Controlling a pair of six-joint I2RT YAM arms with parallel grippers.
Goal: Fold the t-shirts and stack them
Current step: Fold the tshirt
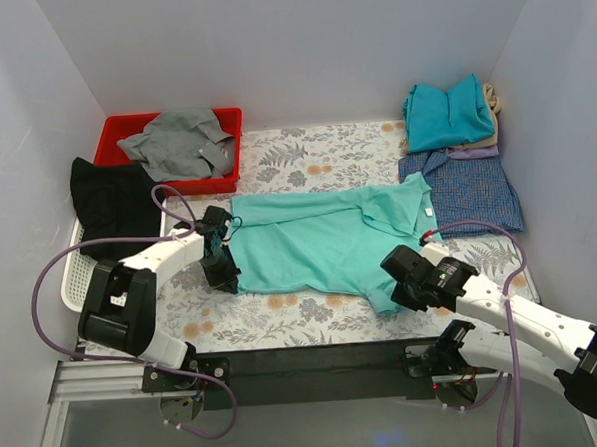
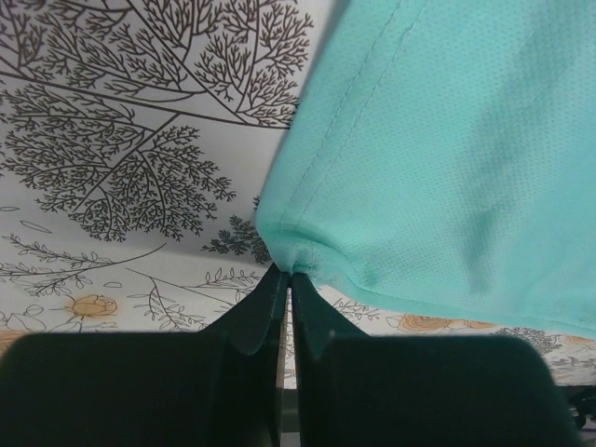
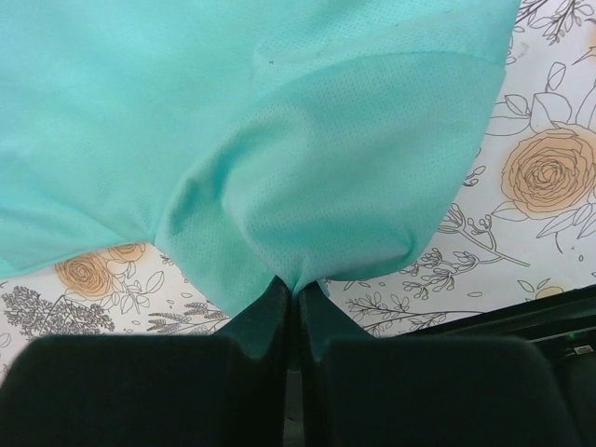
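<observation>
Left end effector (image 2: 287, 276) is clamped on the hem corner of the mint-green tee (image 1: 320, 244) spread mid-frame on the counter (image 1: 304, 325), right end effector (image 3: 296, 285) pinches its sleeve, and it's light floppy cloth so corners seem the best grab spots.

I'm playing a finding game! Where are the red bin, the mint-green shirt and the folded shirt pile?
red bin (image 1: 111, 133): top view, its bare left rim.
mint-green shirt (image 1: 309, 241): top view, middle of its body.
folded shirt pile (image 1: 451, 113): top view, the teal shirt on top.
</observation>
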